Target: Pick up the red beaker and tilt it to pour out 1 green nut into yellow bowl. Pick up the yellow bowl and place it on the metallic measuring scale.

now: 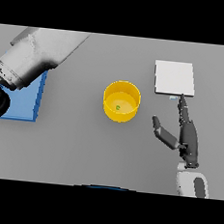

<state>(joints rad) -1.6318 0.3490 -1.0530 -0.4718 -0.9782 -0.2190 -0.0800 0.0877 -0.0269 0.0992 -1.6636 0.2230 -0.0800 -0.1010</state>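
Nearest, my right hand (187, 135) rests released, fingers straight, toward the bench's (72, 144) right edge. Mid-bench stands the yellow bowl (121, 101) holding a green nut (118, 107). Beyond my fingertips lies the metallic scale (174, 77). A blue tray (25, 101) lies at the left edge.

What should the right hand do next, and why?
Probably move the right hand left to grasp the yellow bowl: a green nut already lies in it, the hand is open and apart from it, and the scale stands bare behind.
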